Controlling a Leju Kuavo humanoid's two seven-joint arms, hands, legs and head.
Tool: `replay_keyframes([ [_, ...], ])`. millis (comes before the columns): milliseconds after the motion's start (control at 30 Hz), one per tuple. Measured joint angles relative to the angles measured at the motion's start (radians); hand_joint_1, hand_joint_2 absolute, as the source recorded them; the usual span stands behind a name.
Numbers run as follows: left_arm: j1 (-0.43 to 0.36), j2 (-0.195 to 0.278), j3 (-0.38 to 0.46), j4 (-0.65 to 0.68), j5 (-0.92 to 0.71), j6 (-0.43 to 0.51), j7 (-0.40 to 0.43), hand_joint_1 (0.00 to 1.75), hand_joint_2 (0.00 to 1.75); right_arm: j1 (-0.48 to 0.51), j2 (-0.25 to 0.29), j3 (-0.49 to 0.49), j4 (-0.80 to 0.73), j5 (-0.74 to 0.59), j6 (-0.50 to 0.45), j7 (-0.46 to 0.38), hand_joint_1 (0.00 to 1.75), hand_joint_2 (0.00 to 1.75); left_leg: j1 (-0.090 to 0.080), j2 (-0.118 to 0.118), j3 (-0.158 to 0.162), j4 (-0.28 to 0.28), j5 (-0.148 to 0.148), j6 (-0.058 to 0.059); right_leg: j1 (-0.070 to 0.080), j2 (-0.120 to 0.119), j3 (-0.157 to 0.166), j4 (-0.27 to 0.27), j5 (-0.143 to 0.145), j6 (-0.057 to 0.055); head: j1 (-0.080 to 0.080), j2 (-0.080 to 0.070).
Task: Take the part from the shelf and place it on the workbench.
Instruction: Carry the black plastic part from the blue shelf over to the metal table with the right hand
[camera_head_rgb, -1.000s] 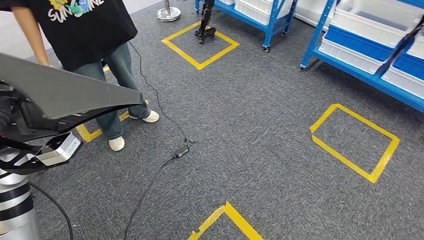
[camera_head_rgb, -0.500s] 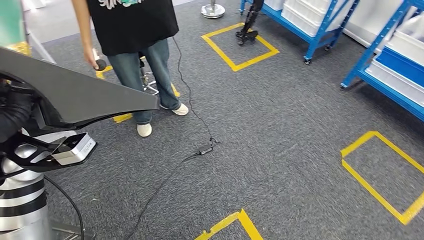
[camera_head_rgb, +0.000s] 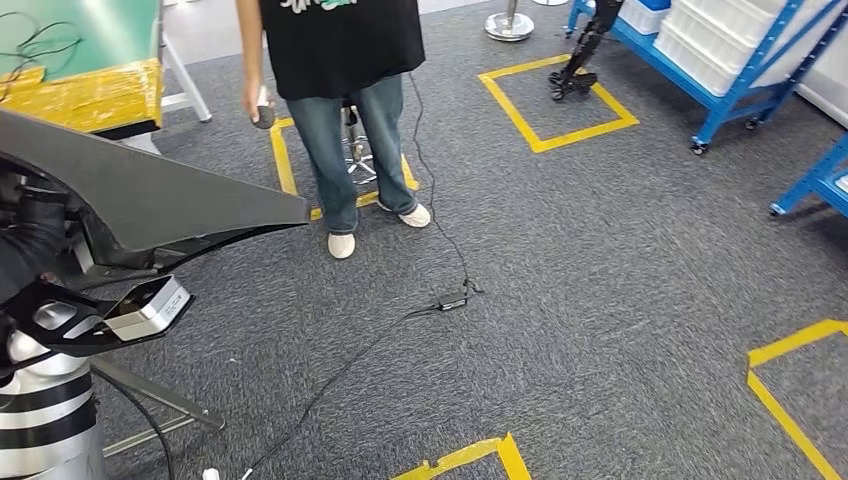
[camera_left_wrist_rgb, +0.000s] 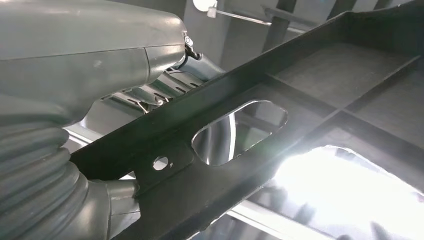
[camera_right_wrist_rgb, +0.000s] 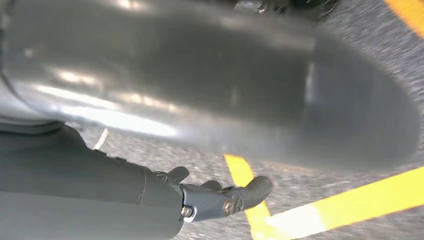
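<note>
workshop | blue shelving (camera_head_rgb: 745, 80) with white bins (camera_head_rgb: 705, 40) | yellow floor tape (camera_head_rgb: 545, 100) (marked squares) | grey carpet (camera_head_rgb: 600, 270)

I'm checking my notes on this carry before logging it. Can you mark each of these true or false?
1. The robot carries a large dark grey part at the left of the head view. True.
2. The person stands on the carpet beside a yellow taped square. True.
3. The black cable lies coiled on the green workbench. False: it trails across the grey carpet past the person's feet.
4. The blue shelving stands directly in front of the part. False: it is off to the far right.
5. The left hand is against the part's ribbed underside. True, in the left wrist view.
</note>
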Motion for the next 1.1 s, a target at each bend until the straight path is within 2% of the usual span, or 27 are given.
replay_keyframes([
  [67,0.001,0.001,0.008,-0.006,-0.001,0.000,0.000,1.75,1.75,-0.005,0.026,0.000,-0.027,-0.009,-0.007,-0.026,0.00,0.00,-0.006,0.047,0.076,-0.135,0.050,0.006,0.006,-0.025,0.006,0.001,-0.006,0.003,0.001,0.000],
  [100,0.001,0.002,0.012,-0.009,-0.003,0.000,0.000,1.75,1.75,-0.008,0.037,0.000,-0.040,-0.011,-0.007,-0.037,0.00,0.00,-0.012,0.066,0.103,-0.183,0.063,0.012,0.010,-0.037,0.008,0.001,-0.009,0.007,0.002,0.000],
  [133,0.000,0.002,0.015,-0.011,-0.007,0.000,0.000,1.75,1.75,-0.010,0.047,0.000,-0.051,-0.012,-0.006,-0.048,0.00,0.00,-0.018,0.075,0.114,-0.205,0.065,0.018,0.012,-0.047,0.010,0.001,-0.012,0.011,0.003,0.000],
  [200,0.000,0.005,0.022,-0.014,-0.014,0.000,0.000,1.75,1.75,-0.017,0.062,0.000,-0.070,-0.014,-0.003,-0.071,0.00,0.00,-0.026,0.052,0.114,-0.212,0.066,0.032,0.013,-0.070,0.016,-0.001,-0.016,0.020,0.004,0.000],
  [233,0.000,0.007,0.026,-0.018,-0.015,0.000,0.000,1.75,1.75,-0.021,0.069,0.000,-0.080,-0.014,-0.001,-0.082,0.00,0.00,-0.025,0.038,0.117,-0.218,0.069,0.038,0.011,-0.064,0.015,0.002,-0.021,0.024,0.004,0.000],
  [267,0.001,0.008,0.029,-0.022,-0.015,0.000,0.001,1.75,1.75,-0.022,0.074,0.001,-0.090,-0.014,0.000,-0.093,0.00,0.00,-0.022,0.025,0.120,-0.225,0.073,0.046,0.009,-0.043,0.009,0.016,-0.029,0.027,0.004,0.000],
  [333,0.001,0.010,0.033,-0.029,-0.013,0.001,0.001,1.75,1.75,-0.023,0.083,0.001,-0.107,-0.013,0.000,-0.108,0.00,0.00,-0.013,0.001,0.123,-0.234,0.080,0.056,0.005,0.026,-0.038,0.109,-0.070,0.026,0.008,0.000],
  [367,0.002,0.010,0.034,-0.030,-0.012,0.001,0.001,1.75,1.75,-0.022,0.086,0.002,-0.114,-0.010,0.000,-0.113,0.00,0.00,-0.011,-0.012,0.121,-0.234,0.081,0.059,0.005,0.049,-0.074,0.177,-0.096,0.023,0.010,0.000],
  [400,0.003,0.010,0.034,-0.030,-0.013,0.000,0.001,1.75,1.75,-0.021,0.088,0.005,-0.121,-0.005,-0.001,-0.116,0.00,0.00,-0.011,-0.027,0.120,-0.234,0.082,0.060,0.004,0.060,-0.109,0.243,-0.116,0.023,0.011,0.000],
  [433,0.005,0.010,0.034,-0.030,-0.014,0.000,0.001,1.75,1.75,-0.020,0.089,0.008,-0.126,0.003,-0.004,-0.119,0.00,0.00,-0.010,-0.043,0.120,-0.234,0.082,0.060,0.002,0.064,-0.132,0.279,-0.123,0.027,0.011,0.000],
  [467,0.006,0.010,0.035,-0.030,-0.015,0.000,0.001,1.75,1.75,-0.019,0.089,0.013,-0.130,0.012,-0.008,-0.121,0.00,0.00,-0.009,-0.060,0.119,-0.233,0.083,0.058,0.000,0.066,-0.139,0.282,-0.114,0.034,0.012,0.000],
  [500,0.006,0.010,0.036,-0.030,-0.015,0.000,0.001,1.75,1.75,-0.018,0.090,0.019,-0.133,0.023,-0.016,-0.122,0.00,0.00,-0.007,-0.077,0.120,-0.233,0.084,0.057,-0.003,0.069,-0.126,0.244,-0.091,0.044,0.012,0.000],
  [533,0.006,0.010,0.037,-0.030,-0.015,0.000,0.001,1.75,1.75,-0.018,0.090,0.026,-0.135,0.034,-0.026,-0.122,0.00,0.00,-0.005,-0.093,0.119,-0.231,0.085,0.054,-0.009,0.082,-0.099,0.178,-0.058,0.055,0.012,0.000],
  [567,0.006,0.010,0.038,-0.030,-0.015,0.000,0.001,1.75,1.75,-0.018,0.090,0.034,-0.137,0.045,-0.037,-0.120,0.00,0.00,-0.003,-0.107,0.118,-0.229,0.085,0.049,-0.015,0.108,-0.070,0.109,-0.030,0.064,0.012,0.000],
  [600,0.004,0.010,0.040,-0.030,-0.015,0.000,0.001,1.75,1.75,-0.018,0.091,0.042,-0.137,0.055,-0.047,-0.116,0.00,0.00,-0.003,-0.120,0.114,-0.226,0.085,0.043,-0.020,0.132,-0.045,0.054,-0.008,0.066,0.013,0.000],
  [633,0.003,0.010,0.041,-0.030,-0.015,0.000,0.001,1.75,1.75,-0.019,0.092,0.049,-0.138,0.062,-0.055,-0.113,0.00,0.00,-0.004,-0.130,0.110,-0.223,0.086,0.037,-0.023,0.150,-0.030,0.022,0.003,0.063,0.013,0.000],
  [667,0.001,0.010,0.041,-0.031,-0.016,0.000,0.001,1.75,1.75,-0.019,0.093,0.055,-0.138,0.068,-0.063,-0.108,0.00,0.00,-0.004,-0.141,0.106,-0.223,0.088,0.031,-0.022,0.157,-0.025,0.012,0.006,0.055,0.013,0.000],
  [733,-0.001,0.010,0.042,-0.031,-0.017,0.000,0.001,1.75,1.75,-0.022,0.095,0.066,-0.137,0.076,-0.075,-0.101,0.00,0.00,0.000,-0.160,0.099,-0.227,0.093,0.020,-0.019,0.134,-0.021,0.009,0.012,0.037,0.013,0.000],
  [767,-0.002,0.010,0.044,-0.031,-0.017,0.000,0.001,1.75,1.75,-0.023,0.095,0.073,-0.136,0.078,-0.082,-0.097,0.00,0.00,0.000,-0.151,0.096,-0.224,0.091,0.016,-0.019,0.121,-0.019,0.008,0.014,0.030,0.013,0.000],
  [800,-0.004,0.010,0.046,-0.031,-0.018,0.000,0.001,1.75,1.75,-0.023,0.095,0.079,-0.135,0.080,-0.087,-0.095,0.00,0.00,-0.001,-0.125,0.087,-0.204,0.078,0.013,-0.020,0.108,-0.018,0.006,0.016,0.023,0.009,0.000],
  [867,-0.010,0.011,0.049,-0.031,-0.019,0.000,0.001,1.75,1.75,-0.022,0.093,0.089,-0.132,0.082,-0.093,-0.091,0.00,0.00,-0.003,-0.050,0.043,-0.105,0.022,0.008,-0.015,0.082,-0.017,0.004,0.016,0.012,0.000,0.000],
  [900,-0.012,0.011,0.049,-0.031,-0.019,0.000,0.001,1.75,1.75,-0.022,0.092,0.092,-0.131,0.082,-0.095,-0.090,0.00,0.00,-0.002,-0.025,0.010,-0.034,-0.013,0.007,-0.011,0.068,-0.017,0.004,0.015,0.007,-0.003,0.000],
  [933,-0.011,0.011,0.048,-0.031,-0.020,0.000,0.001,1.75,1.75,-0.021,0.091,0.095,-0.129,0.082,-0.096,-0.089,0.00,0.00,-0.001,-0.013,-0.018,0.026,-0.037,0.006,-0.008,0.052,-0.017,0.004,0.014,0.005,-0.003,0.000],
  [967,-0.010,0.011,0.048,-0.030,-0.020,0.000,0.001,1.75,1.75,-0.021,0.090,0.096,-0.128,0.082,-0.097,-0.088,0.00,0.00,-0.001,-0.008,-0.032,0.059,-0.046,0.008,-0.004,0.036,-0.018,0.004,0.013,0.003,-0.004,0.000],
  [1000,-0.010,0.011,0.048,-0.030,-0.021,0.000,0.001,1.75,1.75,-0.022,0.089,0.098,-0.128,0.082,-0.098,-0.087,0.00,0.00,-0.002,-0.005,-0.024,0.050,-0.035,0.011,-0.002,0.021,-0.017,0.004,0.012,0.002,-0.004,0.000],
  [1033,-0.010,0.011,0.049,-0.030,-0.022,0.000,0.001,1.75,1.75,-0.022,0.088,0.100,-0.126,0.082,-0.098,-0.087,0.00,0.00,-0.004,0.001,0.006,0.002,-0.009,0.016,0.000,0.007,-0.015,0.004,0.010,0.001,-0.004,0.000],
  [1100,-0.011,0.011,0.049,-0.031,-0.022,0.000,0.001,1.75,1.75,-0.024,0.088,0.104,-0.123,0.083,-0.100,-0.086,0.00,0.00,-0.014,0.045,0.088,-0.135,0.040,0.030,0.006,-0.018,-0.008,0.004,0.005,0.001,-0.003,0.000],
])
